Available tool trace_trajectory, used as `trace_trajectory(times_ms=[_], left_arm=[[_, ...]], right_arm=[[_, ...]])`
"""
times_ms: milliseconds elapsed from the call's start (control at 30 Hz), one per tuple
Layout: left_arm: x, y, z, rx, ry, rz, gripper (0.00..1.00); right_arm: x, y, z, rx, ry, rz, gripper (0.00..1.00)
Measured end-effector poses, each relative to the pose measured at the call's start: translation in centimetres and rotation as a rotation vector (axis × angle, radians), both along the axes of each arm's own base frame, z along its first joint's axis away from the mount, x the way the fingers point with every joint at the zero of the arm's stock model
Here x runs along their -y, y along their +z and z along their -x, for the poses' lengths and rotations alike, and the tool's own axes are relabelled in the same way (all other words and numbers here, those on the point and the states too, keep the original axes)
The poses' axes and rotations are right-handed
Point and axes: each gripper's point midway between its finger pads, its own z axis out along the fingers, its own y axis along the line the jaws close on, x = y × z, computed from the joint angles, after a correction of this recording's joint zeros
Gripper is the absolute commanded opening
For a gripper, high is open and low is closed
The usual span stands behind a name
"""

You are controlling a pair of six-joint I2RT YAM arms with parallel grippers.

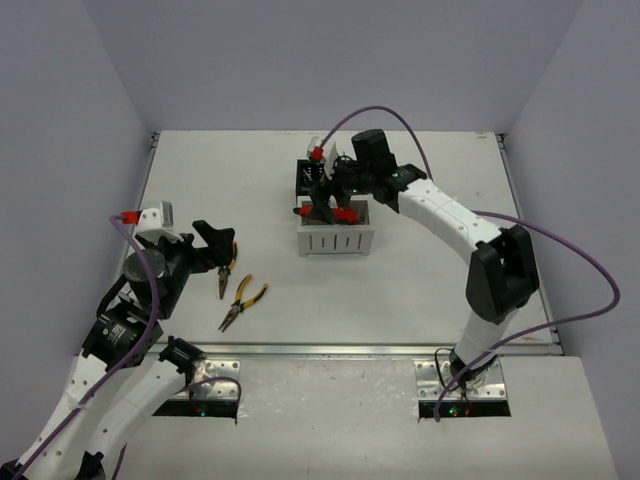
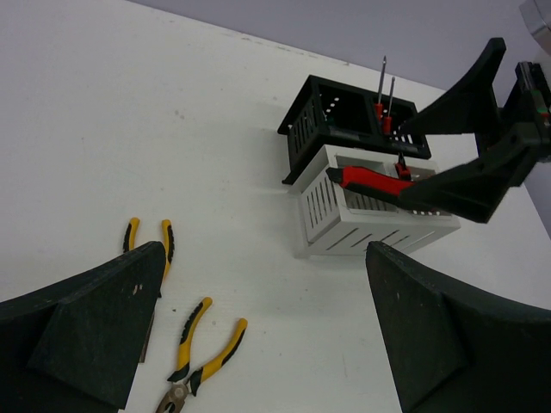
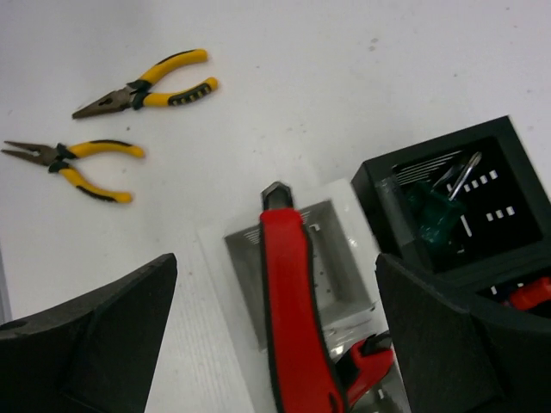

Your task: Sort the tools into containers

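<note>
Both grippers spread, knife in the white box

Fingers of the left gripper (image 2: 265,254) stand spread wide, holding nothing, high over the table (image 2: 129,103). Just beyond them lie two yellow-and-black pliers (image 2: 202,353), loose and side by side, one partly hidden behind a finger. Farther off, the white slotted box (image 2: 344,228) stands against the black box (image 2: 310,120). A red-and-black utility knife (image 3: 293,301) leans in a white-box compartment, one end above the rim. Another red tool (image 3: 370,366) beside it is mostly hidden. The right gripper (image 3: 275,258) hangs over the knife, fingers apart on either side, clear of it. One compartment of the black box holds upright red-handled screwdrivers (image 2: 385,116), the other a green-handled screwdriver (image 3: 430,211).
</note>
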Motion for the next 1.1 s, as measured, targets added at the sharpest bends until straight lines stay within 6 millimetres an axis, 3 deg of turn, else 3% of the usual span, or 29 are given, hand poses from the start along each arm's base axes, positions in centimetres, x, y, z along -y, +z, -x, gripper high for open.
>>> trace_trajectory(times_ms=[133, 333, 467, 667, 767, 833, 1100], left_arm=[[0.0, 0.0, 0.0, -0.002, 0.000, -0.001, 1.00], [0.0, -0.1, -0.1, -0.006, 0.000, -0.003, 1.00], [0.1, -0.1, -0.1, -0.005, -0.001, -0.002, 1.00], [0.1, -0.1, -0.1, -0.005, -0.001, -0.002, 1.00], [0.1, -0.1, -0.1, -0.005, -0.001, -0.002, 1.00], [0.0, -0.1, -0.1, -0.004, -0.001, -0.002, 1.00], [0.0, -0.1, -0.1, -0.004, -0.001, -0.001, 1.00]], right_arm=[[-0.8, -0.7, -2.5, 0.011, -0.028, 0.105, 0.77], [-0.2, -5.4, -1.3, -0.067, -0.018, 0.286, 0.66], [-0.9, -6.1, -1.6, -0.065, -0.001, 0.325, 0.61], [-0.7, -7.1, -1.9, -0.057, 0.005, 0.375, 0.29], [-0.7, -7.4, -2.0, -0.059, 0.009, 0.384, 0.17], [-0.8, -7.4, -2.0, -0.059, 0.012, 0.384, 0.00], [-0.8, -6.1, -1.3, -0.031, 0.021, 0.338, 0.00]])
